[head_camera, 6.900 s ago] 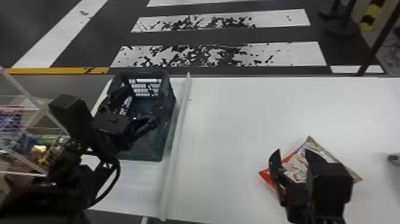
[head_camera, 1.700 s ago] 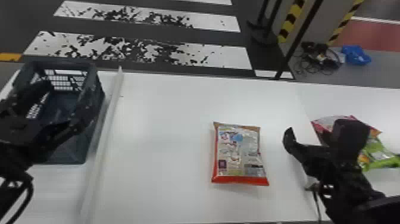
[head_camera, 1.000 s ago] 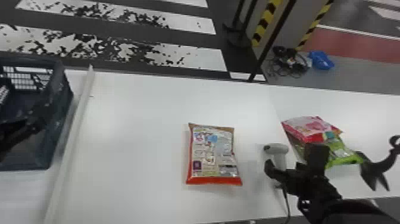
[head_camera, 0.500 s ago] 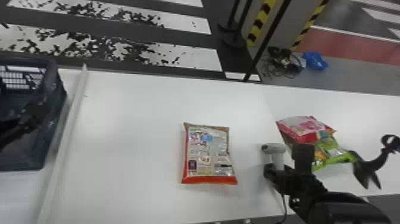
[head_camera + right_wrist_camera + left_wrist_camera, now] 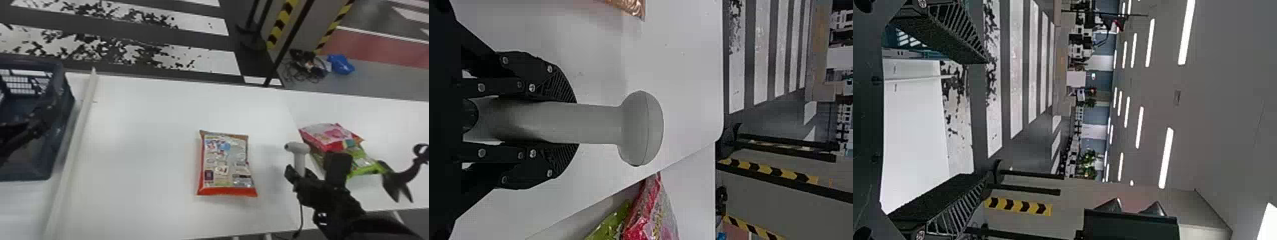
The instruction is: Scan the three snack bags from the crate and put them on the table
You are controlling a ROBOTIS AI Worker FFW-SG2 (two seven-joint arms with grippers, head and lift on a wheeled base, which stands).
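You have the scanner (image 5: 299,156) by its grey handle at the white table (image 5: 153,134), your right gripper (image 5: 299,176) closed around it, the head sticking up beyond the fingers and a cable trailing below. Your left gripper (image 5: 33,129) appears at the dark blue crate (image 5: 59,159), its fingers spread wide with nothing between them in the wrist view. Just left of the scanner, the orange-edged snack bag (image 5: 226,164) lies flat, apart from both grippers. To your right, on the adjoining white surface, the red-and-pink snack bag (image 5: 330,135) rests partly on the green snack bag (image 5: 362,162). A pale strip (image 5: 76,137) runs beside the crate.
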